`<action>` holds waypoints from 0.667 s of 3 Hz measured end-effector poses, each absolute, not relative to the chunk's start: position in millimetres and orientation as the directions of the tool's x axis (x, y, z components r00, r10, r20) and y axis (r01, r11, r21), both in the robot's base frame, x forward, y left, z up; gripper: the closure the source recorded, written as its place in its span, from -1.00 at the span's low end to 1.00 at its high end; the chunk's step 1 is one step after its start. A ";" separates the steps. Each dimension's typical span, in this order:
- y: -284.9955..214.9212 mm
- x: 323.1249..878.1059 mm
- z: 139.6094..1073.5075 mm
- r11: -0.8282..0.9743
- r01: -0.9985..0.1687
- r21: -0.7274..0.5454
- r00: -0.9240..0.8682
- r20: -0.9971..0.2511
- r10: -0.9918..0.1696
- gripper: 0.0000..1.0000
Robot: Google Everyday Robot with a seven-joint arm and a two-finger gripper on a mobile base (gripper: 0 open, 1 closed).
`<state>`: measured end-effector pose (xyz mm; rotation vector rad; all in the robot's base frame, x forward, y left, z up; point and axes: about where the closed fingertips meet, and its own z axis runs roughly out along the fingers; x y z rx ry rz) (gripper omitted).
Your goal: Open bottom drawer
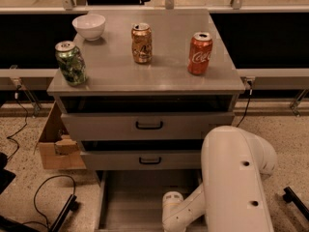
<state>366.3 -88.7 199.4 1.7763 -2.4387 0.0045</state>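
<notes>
**Bottom drawer stands open, gripper out of sight**

The bottom drawer [140, 199] is at 6 o'clock in the view, under the two other drawers. It stands out from the cabinet toward the camera, and its plain grey inside shows. Its front panel and handle are cut off by the lower edge.

The white robot arm [236, 178] fills the 5 o'clock corner. Its wrist [173, 208] reaches over the right half of the open drawer and runs off the lower edge. The gripper is at the end of this wrist, below the edge of the view. So I cannot tell if it is open, closed or holding sth.

Above are the middle drawer [111, 160] and the top drawer [106, 125], each with a black loop handle. A dark gap lies above each front.

On the cabinet top [159, 76] stand 4 things, all upright and apart from each other:
- a white bowl [89, 26] at 11 o'clock
- a green can [70, 63] at 9 o'clock, near the left edge
- a gold-brown can [141, 43] near the centre, a bit toward 12 o'clock
- a red Coca-Cola can [200, 53] at 3 o'clock

On the floor, a cardboard box [55, 146] is just beside the cabinet's left side, approx. at 8 o'clock. A black cable [41, 192] loops at 7 o'clock.
</notes>
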 end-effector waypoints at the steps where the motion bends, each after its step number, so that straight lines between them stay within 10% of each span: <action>1: -95.9 358.7 207.6 0.289 -0.954 0.074 -0.288 0.025 -0.957 -1.00; 2: -124.8 334.3 240.9 0.218 -0.973 0.076 -0.225 -0.107 -0.968 -1.00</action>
